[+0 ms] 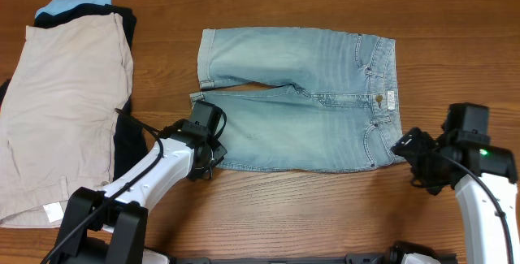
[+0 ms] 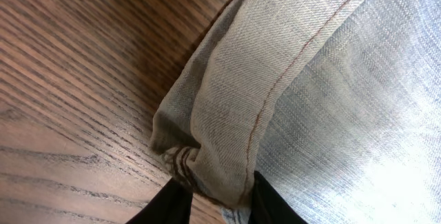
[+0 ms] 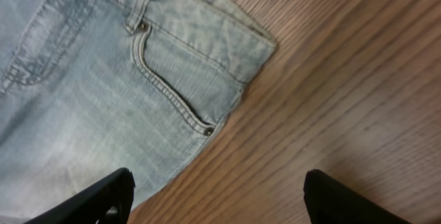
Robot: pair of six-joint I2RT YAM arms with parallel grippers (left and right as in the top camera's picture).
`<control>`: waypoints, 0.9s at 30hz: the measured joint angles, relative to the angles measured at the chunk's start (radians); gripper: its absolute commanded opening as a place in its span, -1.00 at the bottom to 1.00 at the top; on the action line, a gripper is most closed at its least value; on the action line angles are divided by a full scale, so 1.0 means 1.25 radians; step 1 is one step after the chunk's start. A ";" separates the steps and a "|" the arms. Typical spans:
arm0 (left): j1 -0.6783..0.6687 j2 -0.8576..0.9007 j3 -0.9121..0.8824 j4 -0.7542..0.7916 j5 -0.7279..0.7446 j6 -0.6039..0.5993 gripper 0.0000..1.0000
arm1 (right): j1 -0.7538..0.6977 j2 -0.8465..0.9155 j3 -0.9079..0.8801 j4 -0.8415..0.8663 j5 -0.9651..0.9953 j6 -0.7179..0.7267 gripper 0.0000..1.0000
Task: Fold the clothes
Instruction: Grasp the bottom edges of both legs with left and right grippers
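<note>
Centre of table: denim shorts, laid flat, waistband toward right, hemmed legs toward left, thin sliver of wood showing between legs. Near-left hem corner: left gripper, jaws drawn close, hem fold pinched between black fingers. Near-right waistband corner: right gripper, spread wide, holding nothing, over bare wood just beside cloth edge. Far left: beige shorts atop black garment, light blue cloth behind. Bare wood strip between pile and hems; more bare wood along near edge, far edge, right of waistband.
</note>
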 measured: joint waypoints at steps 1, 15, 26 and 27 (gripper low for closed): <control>0.000 0.000 0.000 0.000 0.000 0.000 -0.55 | 0.009 0.002 -0.010 0.011 -0.002 0.003 0.62; 0.000 0.000 0.000 0.000 0.001 0.004 -0.91 | 0.103 0.131 -0.031 0.113 0.017 0.039 0.33; -0.001 0.000 0.000 0.000 0.001 0.007 -0.92 | 0.106 0.321 -0.031 0.201 0.052 0.156 0.19; -0.001 0.000 0.000 0.000 0.001 0.007 -0.91 | 0.106 0.332 -0.031 0.207 0.052 0.161 0.16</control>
